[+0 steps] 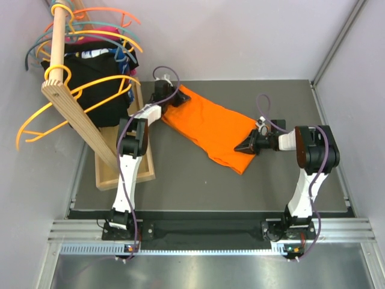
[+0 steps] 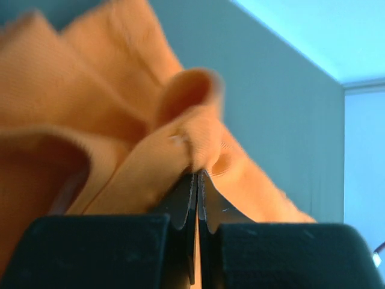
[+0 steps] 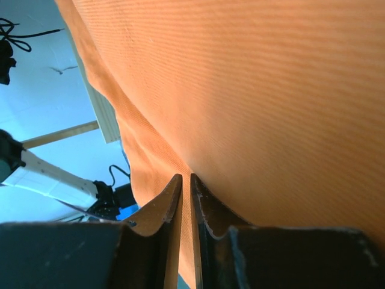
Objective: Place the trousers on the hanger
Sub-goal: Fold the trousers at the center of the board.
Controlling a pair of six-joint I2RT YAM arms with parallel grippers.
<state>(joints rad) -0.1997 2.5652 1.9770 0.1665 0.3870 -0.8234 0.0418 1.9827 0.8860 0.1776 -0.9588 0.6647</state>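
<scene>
Surface: dark grey mat (image 1: 198,180) covers the table and is bare apart from the items below. A metal rail (image 1: 204,235) runs along the near edge, with both arm bases on it. Pale walls (image 1: 240,36) enclose the far, left and right sides.

Containers: a shallow wooden tray (image 1: 141,171) sits at the left edge of the mat. A slanted wooden board (image 1: 78,117) rises out of it and carries a dowel (image 1: 59,42) at the top. The L arm crosses over the tray; its other contents can't be told. On the dowel hang black garments (image 1: 90,69), coral-orange hangers (image 1: 129,21) and teal hangers (image 1: 37,49). A pink scrap shows among the garments.

Task items: the hanger (image 1: 37,114), amber-yellow, is hooked on the dowel end. Its arms spread left and right in front of the black garments, and it is well apart from the cloth. The trousers (image 1: 207,123) lie flat on the mat, mid-table, running diagonally from far-left to near-right.

L gripper (image 1: 174,96) (image 2: 197,174): at the far-left end of the trousers (image 2: 120,138). Jaws are pressed together with a bunched fold of orange cloth pinched at the tips.

R gripper (image 1: 243,146) (image 3: 186,177): at the near-right end of the trousers (image 3: 258,108). Fingers are all but together with only a thin slit between; orange cloth shows in the slit and at the tips, so it reads as clamped on the edge.
</scene>
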